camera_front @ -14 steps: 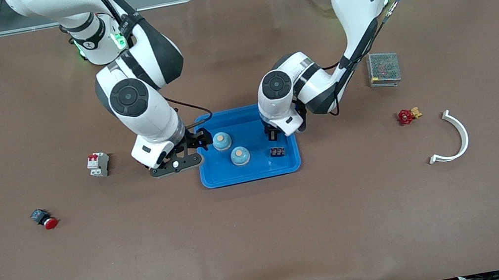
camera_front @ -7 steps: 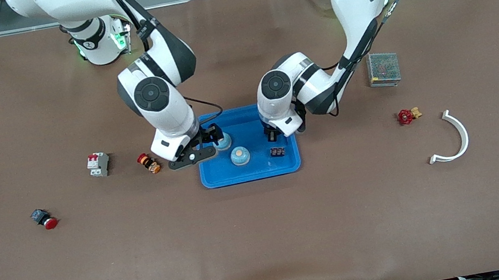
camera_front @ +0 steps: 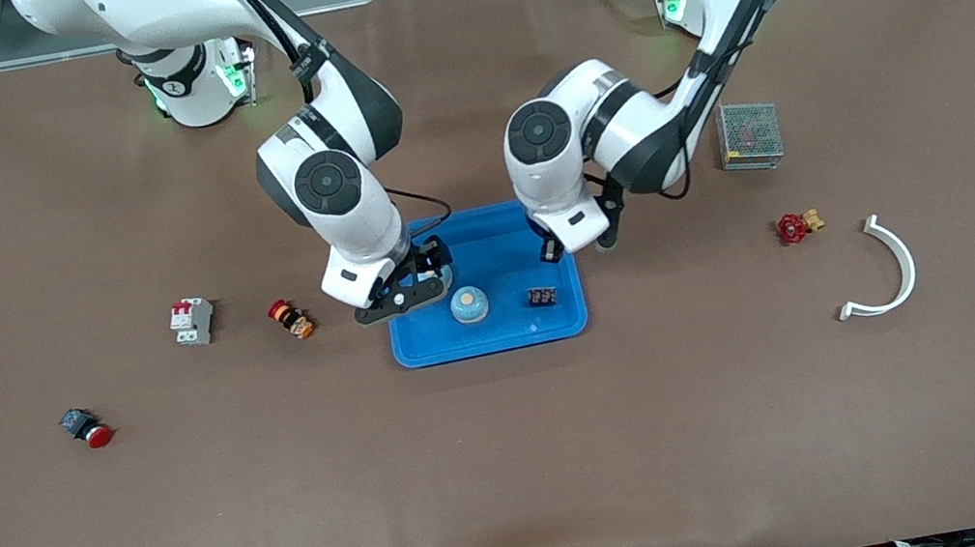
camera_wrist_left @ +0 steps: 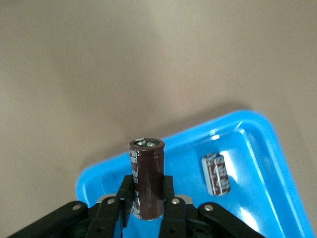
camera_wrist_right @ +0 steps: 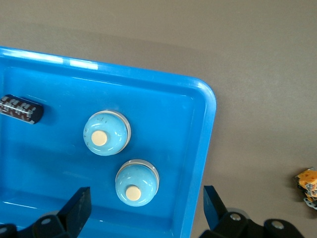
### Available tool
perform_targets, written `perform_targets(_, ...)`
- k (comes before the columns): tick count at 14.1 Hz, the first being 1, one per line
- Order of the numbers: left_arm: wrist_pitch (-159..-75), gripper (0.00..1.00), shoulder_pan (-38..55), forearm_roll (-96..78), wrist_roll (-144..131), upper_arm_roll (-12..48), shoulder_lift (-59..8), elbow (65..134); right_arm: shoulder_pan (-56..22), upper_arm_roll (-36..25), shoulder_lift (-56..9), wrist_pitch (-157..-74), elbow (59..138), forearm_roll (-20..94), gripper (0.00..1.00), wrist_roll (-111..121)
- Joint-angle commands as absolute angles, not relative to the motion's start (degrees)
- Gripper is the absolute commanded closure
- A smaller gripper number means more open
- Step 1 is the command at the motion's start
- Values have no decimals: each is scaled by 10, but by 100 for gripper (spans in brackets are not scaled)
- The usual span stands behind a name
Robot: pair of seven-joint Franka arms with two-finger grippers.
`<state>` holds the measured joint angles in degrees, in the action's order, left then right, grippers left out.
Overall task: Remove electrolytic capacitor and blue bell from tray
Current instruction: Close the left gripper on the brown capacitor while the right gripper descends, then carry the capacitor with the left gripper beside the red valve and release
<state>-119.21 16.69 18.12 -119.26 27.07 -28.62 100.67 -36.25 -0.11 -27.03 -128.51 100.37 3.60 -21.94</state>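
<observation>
A blue tray (camera_front: 421,350) sits mid-table. My left gripper (camera_front: 550,251) hangs over the tray's edge at the left arm's end, shut on a brown capacitor (camera_wrist_left: 147,178) that stands upright between its fingers. Another capacitor (camera_front: 541,297) (camera_wrist_left: 216,174) lies in the tray. My right gripper (camera_front: 418,279) (camera_wrist_right: 146,208) is open above the tray's corner at the right arm's end. It hangs over one blue bell (camera_wrist_right: 137,182), which it mostly hides in the front view. A second bell (camera_front: 469,304) (camera_wrist_right: 106,133) stands beside that one in the tray.
On the right arm's half of the table lie an orange-red button (camera_front: 290,318), a white circuit breaker (camera_front: 191,321) and a red push button (camera_front: 86,427). On the left arm's half lie a metal mesh box (camera_front: 749,134), a red valve (camera_front: 795,226) and a white curved piece (camera_front: 888,269).
My right arm has swung from beside the tray to over its corner and now covers one bell. My left arm has risen and shifted slightly toward its own end with the capacitor.
</observation>
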Motion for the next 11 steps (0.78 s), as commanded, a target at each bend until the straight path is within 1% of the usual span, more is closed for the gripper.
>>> perform_targets(1,-1185,100,117,182,-1105,273,-228,1069,-374,-7,-277,-1291,1006,36,0,-224)
perform_targets(5,-1184,100,49,178,-1000,280,-176,1135,-392,-7,-298,-1316,1011,37,0,-222)
perform_targets(7,-1184,100,6,177,-950,289,-164,1167,-392,-7,-308,-1328,1013,37,0,-222)
perform_targets(11,-1184,100,-92,171,-861,325,-163,1215,-398,-7,-311,-1373,1048,36,0,-222)
